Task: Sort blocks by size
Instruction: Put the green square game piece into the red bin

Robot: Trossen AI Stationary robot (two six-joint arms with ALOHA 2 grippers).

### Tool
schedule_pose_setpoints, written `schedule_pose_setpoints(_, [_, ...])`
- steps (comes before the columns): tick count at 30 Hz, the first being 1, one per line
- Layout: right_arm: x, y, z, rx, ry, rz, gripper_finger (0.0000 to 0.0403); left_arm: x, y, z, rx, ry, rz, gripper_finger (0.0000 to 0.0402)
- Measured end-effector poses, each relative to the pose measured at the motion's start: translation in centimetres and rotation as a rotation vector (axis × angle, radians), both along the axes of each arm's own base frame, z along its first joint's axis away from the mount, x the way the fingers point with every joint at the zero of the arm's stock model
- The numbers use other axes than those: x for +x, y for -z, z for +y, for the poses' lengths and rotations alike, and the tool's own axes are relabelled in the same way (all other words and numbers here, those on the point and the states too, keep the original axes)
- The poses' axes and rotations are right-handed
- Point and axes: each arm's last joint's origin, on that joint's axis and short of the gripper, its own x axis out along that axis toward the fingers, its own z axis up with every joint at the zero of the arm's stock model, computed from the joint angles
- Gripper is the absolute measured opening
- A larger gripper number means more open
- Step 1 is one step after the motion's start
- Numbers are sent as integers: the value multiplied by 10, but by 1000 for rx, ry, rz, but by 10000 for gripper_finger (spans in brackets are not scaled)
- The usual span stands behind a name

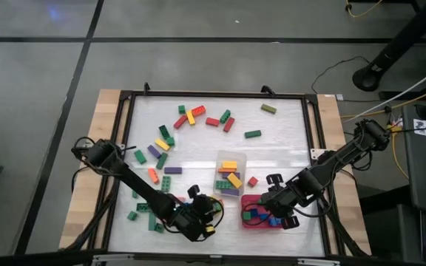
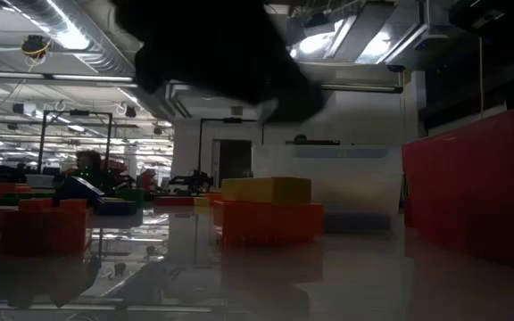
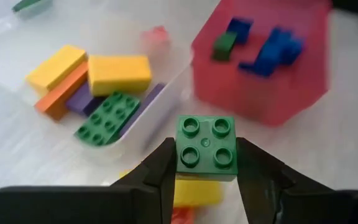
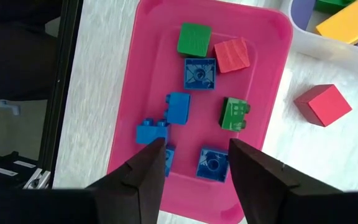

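Observation:
My left gripper (image 1: 198, 216) is near the table's front edge, left of the clear tub (image 1: 229, 157), and is shut on a green square four-stud brick (image 3: 207, 149). My right gripper (image 4: 194, 167) is open and empty above the red tray (image 4: 272, 74), which holds several blue, green and red square bricks. The tub (image 3: 160, 106) holds yellow, orange, purple and green longer bars. Many loose blocks (image 1: 191, 116) lie on the table's far and left parts. My left gripper pinches the green square brick by two opposite side walls (image 3: 180, 157), one finger on each. The fingers come from above, slanting down. The brick is tilted, studs facing my left wrist camera. A yellow brick (image 3: 197, 193) shows right below it; whether they touch I cannot tell.
A red square brick (image 4: 323, 104) lies on the table between the tub and the tray. Green blocks (image 1: 145, 214) lie by the left arm near the front edge. A black frame (image 1: 213, 94) rings the white work surface. The low view shows yellow and red blocks (image 2: 266, 209) close by.

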Motion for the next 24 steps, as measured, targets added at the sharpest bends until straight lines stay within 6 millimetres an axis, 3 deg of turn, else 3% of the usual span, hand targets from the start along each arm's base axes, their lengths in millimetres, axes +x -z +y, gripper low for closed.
schedule_pose_setpoints(5, [1,0,-1,-25,10,-19,175,19,-13,-1,-46,65,-162,127])
schedule_pose_setpoints(12, [1,0,-1,-47,21,-40,175,54,-6,18,-32,161,-323,131])
schedule_pose_setpoints(18, [2,0,-1,-45,21,-43,175,74,12,42,-150,199,-338,159])
schedule_pose_setpoints(24, [2,0,-1,-45,20,-43,175,83,17,58,-268,334,-295,187])
